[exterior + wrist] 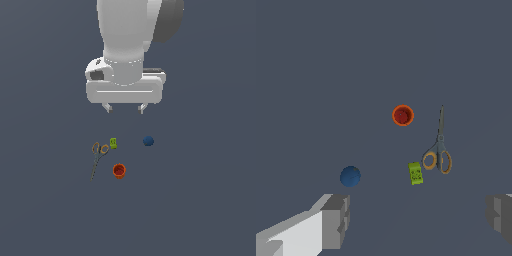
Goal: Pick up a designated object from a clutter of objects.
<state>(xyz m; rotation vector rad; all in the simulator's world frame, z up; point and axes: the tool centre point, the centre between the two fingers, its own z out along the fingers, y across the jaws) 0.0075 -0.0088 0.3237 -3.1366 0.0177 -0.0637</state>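
A small dark blue ball lies on the grey floor, to the exterior view's right of the other items. It also shows in the wrist view, close to one fingertip. My gripper hangs open and empty well above the items, its fingers wide apart. In the wrist view the gripper shows both fingers with nothing between them. The lime-green block, orange-handled scissors and orange-red cup lie in a loose group, apart from the ball.
The block, scissors and cup also show in the wrist view, each apart from the ball. Flat dark grey floor surrounds them.
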